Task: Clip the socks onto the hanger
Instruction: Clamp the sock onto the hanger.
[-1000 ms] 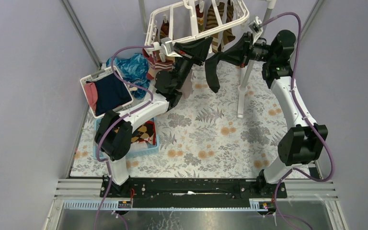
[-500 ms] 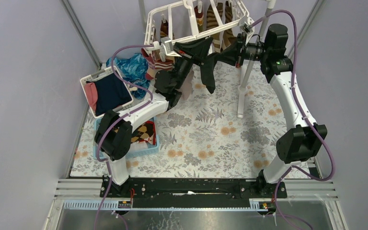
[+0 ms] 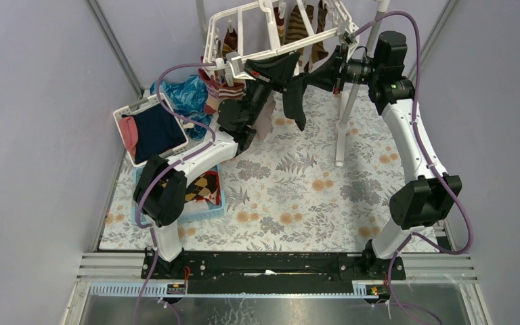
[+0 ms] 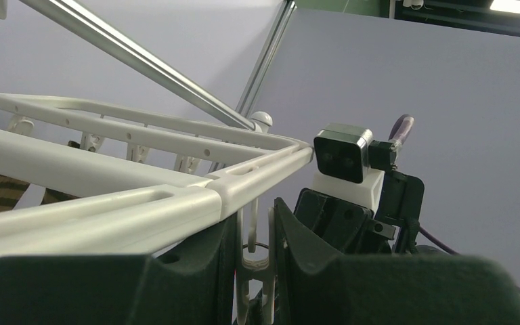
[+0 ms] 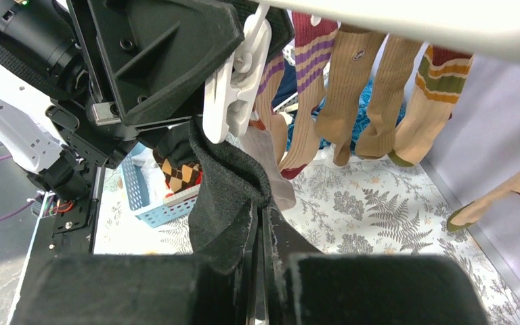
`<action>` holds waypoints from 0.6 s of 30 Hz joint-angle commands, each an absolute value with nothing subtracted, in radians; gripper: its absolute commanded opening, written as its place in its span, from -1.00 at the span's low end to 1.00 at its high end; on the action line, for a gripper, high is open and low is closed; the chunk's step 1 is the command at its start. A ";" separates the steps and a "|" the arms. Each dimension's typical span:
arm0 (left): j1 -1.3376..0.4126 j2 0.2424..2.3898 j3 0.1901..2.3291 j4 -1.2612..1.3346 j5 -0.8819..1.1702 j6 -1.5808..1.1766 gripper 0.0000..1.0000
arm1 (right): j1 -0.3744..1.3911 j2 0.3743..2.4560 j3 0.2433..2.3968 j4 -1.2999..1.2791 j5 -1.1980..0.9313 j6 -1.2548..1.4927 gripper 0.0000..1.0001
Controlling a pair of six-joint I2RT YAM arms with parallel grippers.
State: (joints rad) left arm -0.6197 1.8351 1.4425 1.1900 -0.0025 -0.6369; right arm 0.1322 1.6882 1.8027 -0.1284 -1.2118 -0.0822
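The white hanger (image 3: 209, 47) stands tilted at the back, with several tan and striped socks (image 5: 352, 88) hanging from its clips. My left gripper (image 3: 291, 66) is shut on a white clip (image 4: 257, 264) under the frame's front bar (image 4: 108, 210), one finger pressing each side. My right gripper (image 5: 261, 271) is shut on a plain black sock (image 5: 223, 196), holding its top edge just below that clip (image 5: 233, 95). In the top view the sock (image 3: 296, 101) dangles between both grippers. Whether the sock sits inside the clip's mouth cannot be told.
A white slotted basket (image 3: 123, 112) with navy and pink garments sits at the left, shiny blue cloth (image 3: 183, 95) behind it. A small blue basket (image 3: 206, 206) holds argyle socks by the left arm. The hanger's pole (image 3: 342, 128) stands just left of my right arm.
My right arm has moved only slightly, keeping the black sock near the clip held by the left gripper. The left arm has not moved.
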 commanded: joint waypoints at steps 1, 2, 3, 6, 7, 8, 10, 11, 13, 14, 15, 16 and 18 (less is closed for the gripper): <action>-0.603 1.813 1.430 1.231 -0.005 -0.618 -1.00 | 0.140 1.653 1.822 -0.165 -1.187 -0.121 -1.00; -0.603 1.813 1.430 1.230 -0.005 -0.616 -1.00 | 0.138 1.646 1.816 -0.164 -1.183 -0.124 -1.00; -0.603 1.814 1.429 1.230 -0.005 -0.615 -1.00 | 0.133 1.641 1.814 -0.163 -1.179 -0.123 -1.00; -0.601 1.816 1.427 1.229 -0.005 -0.611 -1.00 | 0.121 1.630 1.812 -0.148 -1.178 -0.106 -1.00; -0.601 1.815 1.427 1.229 -0.005 -0.610 -1.00 | 0.118 1.627 1.810 -0.137 -1.179 -0.091 -1.00; -0.601 1.815 1.426 1.229 -0.005 -0.609 -1.00 | 0.113 1.624 1.805 -0.123 -1.182 -0.079 -1.00; -0.601 1.817 1.428 1.229 -0.005 -0.609 -1.00 | 0.108 1.621 1.800 -0.102 -1.189 -0.055 -1.00; -0.601 1.818 1.428 1.229 -0.005 -0.609 -1.00 | 0.106 1.618 1.799 -0.096 -1.189 -0.048 -1.00; -0.601 1.818 1.428 1.229 -0.005 -0.609 -1.00 | 0.104 1.613 1.794 -0.079 -1.197 -0.031 -1.00; -0.601 1.818 1.427 1.229 -0.005 -0.608 -1.00 | 0.103 1.612 1.790 -0.064 -1.204 -0.016 -1.00; -0.601 1.818 1.426 1.228 -0.005 -0.606 -1.00 | 0.101 1.610 1.786 -0.049 -1.212 -0.007 -1.00; -0.601 1.819 1.427 1.227 -0.005 -0.605 -1.00 | 0.101 1.608 1.781 -0.036 -1.218 0.015 -1.00; -0.601 1.818 1.428 1.227 0.007 -0.604 -1.00 | 0.100 1.605 1.776 -0.026 -1.221 0.028 -1.00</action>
